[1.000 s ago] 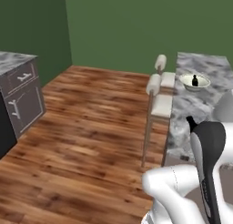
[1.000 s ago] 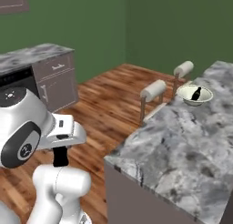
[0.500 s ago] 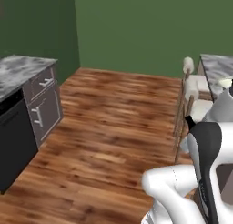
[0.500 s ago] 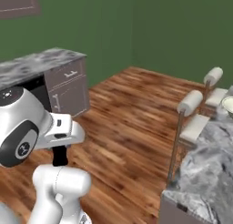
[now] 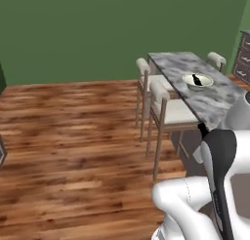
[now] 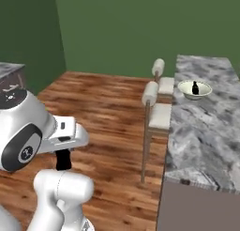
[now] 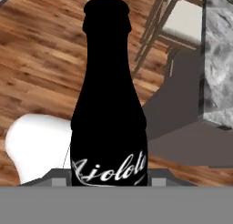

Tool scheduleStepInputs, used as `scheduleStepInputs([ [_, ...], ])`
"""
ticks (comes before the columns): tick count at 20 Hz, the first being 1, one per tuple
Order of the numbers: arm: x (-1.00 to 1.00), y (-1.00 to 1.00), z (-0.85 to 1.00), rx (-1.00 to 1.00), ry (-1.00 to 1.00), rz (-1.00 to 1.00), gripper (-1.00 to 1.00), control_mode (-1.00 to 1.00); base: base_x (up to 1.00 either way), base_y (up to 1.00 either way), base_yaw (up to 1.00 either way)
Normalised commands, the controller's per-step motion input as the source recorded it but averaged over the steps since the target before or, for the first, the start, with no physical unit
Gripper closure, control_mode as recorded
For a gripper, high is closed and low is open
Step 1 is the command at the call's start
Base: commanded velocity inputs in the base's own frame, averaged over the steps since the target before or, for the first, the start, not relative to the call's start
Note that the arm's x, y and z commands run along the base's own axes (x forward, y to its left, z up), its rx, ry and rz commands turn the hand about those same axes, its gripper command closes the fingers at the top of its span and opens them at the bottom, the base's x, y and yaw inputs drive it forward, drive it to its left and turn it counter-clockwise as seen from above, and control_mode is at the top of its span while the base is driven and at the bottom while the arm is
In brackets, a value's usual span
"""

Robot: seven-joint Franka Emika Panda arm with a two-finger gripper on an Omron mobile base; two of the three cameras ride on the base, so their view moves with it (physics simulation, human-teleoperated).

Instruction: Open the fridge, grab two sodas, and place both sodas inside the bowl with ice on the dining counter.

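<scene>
Both base views look forward and down from behind, sharing the worktop [image 5: 205,95] and bowl [image 6: 194,89]; the hand view sits close above the jaws, facing the floor [image 7: 41,59]

walls [image 5: 97,34] green | floor [image 5: 73,151] wood — stools [image 5: 166,112] cushioned

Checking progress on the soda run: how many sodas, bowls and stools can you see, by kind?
Sodas: 2 – one lying tilted in the bowl, one in the gripper
Bowls: 1 – on the dining counter
Stools: 3 – along the counter
Total: 6
</scene>
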Motion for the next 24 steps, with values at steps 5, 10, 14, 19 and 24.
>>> scheduleStepInputs([
  [5, 0.00, 0.00, 0.00, 0.00, 0.00, 0.00, 1.00, 1.00, 0.64, 0.53, -0.57],
  [10, 0.00, 0.00, 0.00, 0.00, 0.00, 0.00, 1.00, 1.00, 0.63, 0.72, -0.49],
  [14, 0.00, 0.00, 0.00, 0.00, 0.00, 0.00, 1.00, 1.00, 0.62, 0.66, -0.51],
  [19, 0.00, 0.00, 0.00, 0.00, 0.00, 0.00, 1.00, 1.00, 0.45, 0.59, -0.55],
  [24, 0.00, 0.00, 0.00, 0.00, 0.00, 0.00, 1.00, 1.00, 0.50, 0.53, -0.53],
])
